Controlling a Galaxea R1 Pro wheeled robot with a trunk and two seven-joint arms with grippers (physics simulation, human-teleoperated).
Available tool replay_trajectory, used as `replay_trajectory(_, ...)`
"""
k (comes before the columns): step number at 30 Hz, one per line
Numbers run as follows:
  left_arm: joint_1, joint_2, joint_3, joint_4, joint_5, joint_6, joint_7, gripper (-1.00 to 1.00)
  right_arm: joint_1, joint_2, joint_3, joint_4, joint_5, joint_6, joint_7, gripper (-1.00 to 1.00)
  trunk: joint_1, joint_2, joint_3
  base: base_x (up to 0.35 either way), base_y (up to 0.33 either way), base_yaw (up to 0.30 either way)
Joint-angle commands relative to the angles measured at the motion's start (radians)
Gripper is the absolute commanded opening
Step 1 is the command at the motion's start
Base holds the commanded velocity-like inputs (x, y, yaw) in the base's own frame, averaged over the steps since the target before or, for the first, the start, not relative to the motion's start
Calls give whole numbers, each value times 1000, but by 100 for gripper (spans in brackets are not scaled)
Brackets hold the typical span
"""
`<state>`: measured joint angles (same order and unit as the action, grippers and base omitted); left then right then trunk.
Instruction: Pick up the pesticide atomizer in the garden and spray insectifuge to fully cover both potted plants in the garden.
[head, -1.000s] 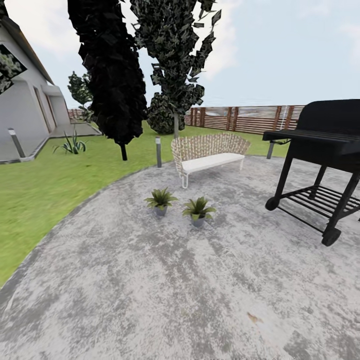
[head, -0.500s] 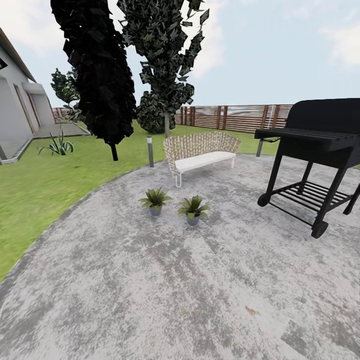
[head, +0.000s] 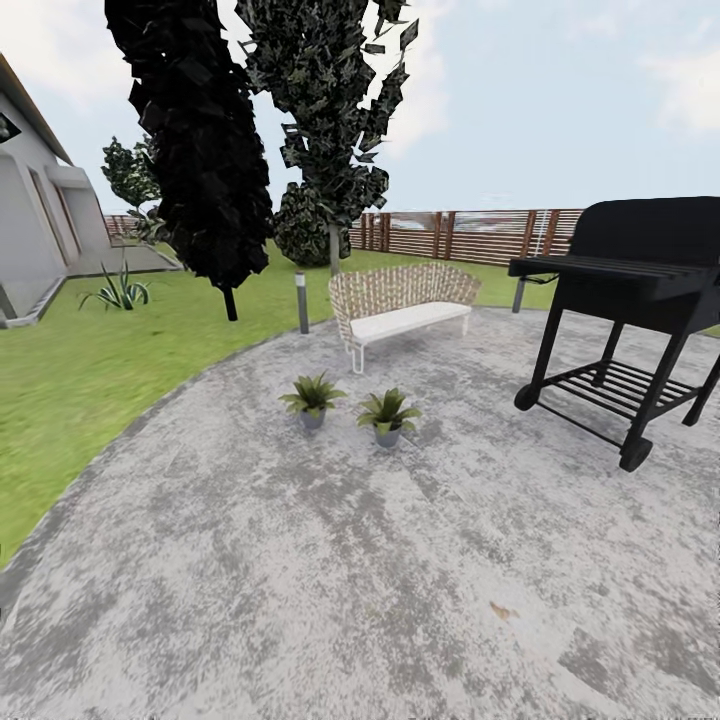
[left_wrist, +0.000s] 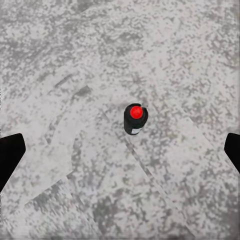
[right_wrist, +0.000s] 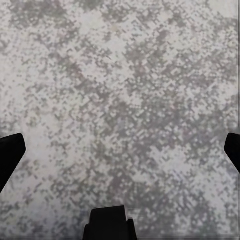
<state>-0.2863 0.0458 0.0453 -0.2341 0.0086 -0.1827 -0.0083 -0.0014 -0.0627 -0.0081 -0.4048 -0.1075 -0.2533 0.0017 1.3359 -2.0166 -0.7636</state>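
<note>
— Standing upright on the mottled grey paving, the pesticide atomizer was what caught my eye: a small dark bottle seen from straight above, its round red top bright against the stone. Did you notice where it sat?

— Between the two dark fingertips of the left gripper, well apart from either one. Those fingers were spread wide, holding nothing.

— And the other arm?

— The right gripper was spread just as wide over bare paving, also holding nothing.

— What about the plants?

— The two potted plants and stood side by side, near each other but not touching: rosettes of pointed green leaves in little grey pots, out on the paving in front of the wicker bench. The black grill stood off to the right, the lawn to the left, and the slatted wooden fence ran behind.
</note>
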Motion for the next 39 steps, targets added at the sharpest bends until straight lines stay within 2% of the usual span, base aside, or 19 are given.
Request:
replay_trajectory(1, -1, 0, 4, 1, 1, -3, -1, 100, 0, 0, 2, 0, -10, -3, -1, 100, 0, 0, -1, -78, 0, 0)
replay_trajectory(8, -1, 0, -1, -7, -1, -3, -1, 100, 0, -1, 3, 1, -7, -4, -4, 100, 0, 0, -1, -21, 0, 0)
replay_trajectory(11, -8, 5, -1, -16, -2, -3, -1, 100, 0, -2, 3, -32, -7, -2, -5, 100, 0, 0, -1, -3, 0, 0)
replay_trajectory(16, -27, 12, -1, -78, -6, 3, -2, 100, -5, -4, 3, -206, -7, 12, -4, 100, 0, 0, -1, -1, 0, 0)
replay_trajectory(19, -62, 15, -4, -170, -9, 12, -3, 100, -6, -4, 3, -344, -6, 54, -1, 100, 0, 0, -1, 0, 0, 0)
replay_trajectory(24, -79, 9, -10, -213, -8, 19, -3, 100, -6, -5, 2, -500, -6, 134, 0, 100, 0, 0, -1, 0, 0, 0)
replay_trajectory(29, -83, 0, -54, -213, -6, 20, -3, 100, -12, -6, 0, -573, -9, 173, 0, 100, 0, 0, -1, 0, 0, 0)
replay_trajectory(33, -96, -17, -71, -223, -5, 19, -5, 100, -21, -6, -1, -659, -10, 179, 1, 100, 0, 0, -1, 0, 0, 0)
replay_trajectory(34, -105, -29, -125, -217, -7, 17, -6, 100, -23, -5, -1, -695, -9, 179, 1, 100, 0, 0, -1, 0, 0, 0)
replay_trajectory(35, -105, -28, -147, -214, -7, 15, -6, 100, -23, -5, -1, -700, -9, 178, 1, 100, 0, 0, -1, 0, 0, 0)
replay_trajectory(38, -101, -26, -188, -211, -7, 9, -6, 100, -23, -5, -3, -718, -8, 176, 0, 100, 0, 0, -1, 0, 0, 0)
replay_trajectory(39, -102, -28, -188, -213, -7, 9, -5, 100, -23, -5, -23, -723, -8, 178, 0, 100, 0, 0, -1, 0, 0, 0)
